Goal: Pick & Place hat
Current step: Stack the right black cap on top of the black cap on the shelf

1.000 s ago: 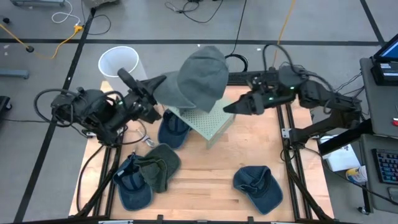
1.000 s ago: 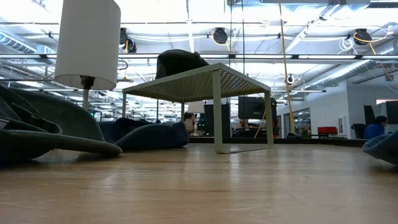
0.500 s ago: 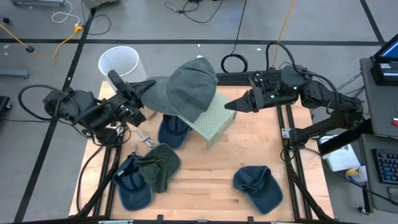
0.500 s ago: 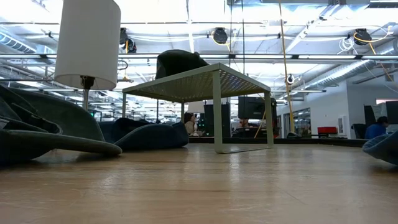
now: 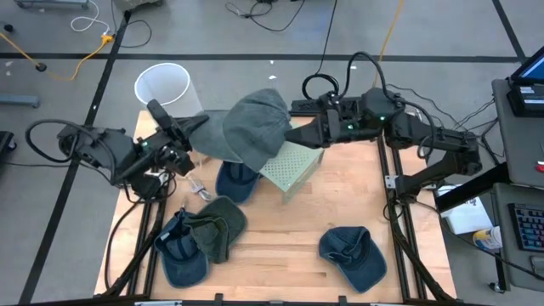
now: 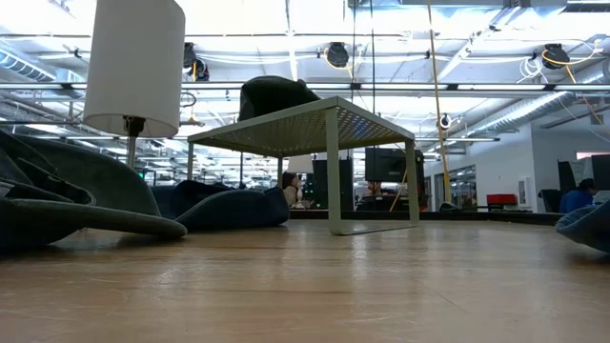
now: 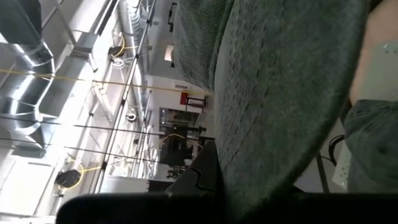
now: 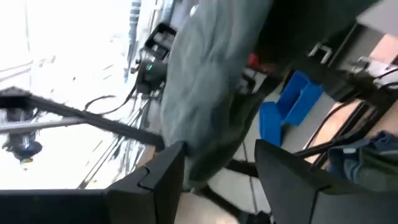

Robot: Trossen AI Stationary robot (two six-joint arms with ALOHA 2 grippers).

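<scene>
**A:** The grey hat (image 5: 248,127) hangs in the air over the far left corner of the small perforated stand (image 5: 293,168), its brim end pinched in the left gripper (image 5: 189,136). Over the past second it has drifted left and a little nearer the white bin (image 5: 163,85), away from the middle of the stand.

**B:** And the right arm?

**A:** It has swung in from the right. A second ago its tip was already over the stand's right part; now the right gripper (image 5: 299,134) sits just beside the hat's crown, and its wrist view shows the two dark fingers (image 8: 163,169) spread apart with the grey fabric (image 8: 205,81) between and beyond them, nothing clamped yet.

**B:** So what does that mean for the task?

**A:** I'd judge a hand-over or a two-handed steadying is being set up. The hat is lifted but not placed.

**B:** And the surface?

**A:** A pale wooden table (image 5: 280,238). A blue hat (image 5: 234,180) lies just left of the stand, an olive hat (image 5: 219,228) and another blue hat (image 5: 181,253) near the left front, and a fourth blue one (image 5: 355,253) near the right front. The low view shows another dark hat (image 6: 274,95) resting on the stand's top.

**B:** The room?

**A:** Grey floor with taped lines and cables, an open hall with ceiling ducts, and a person in blue (image 6: 577,197) far off on the right.
</scene>
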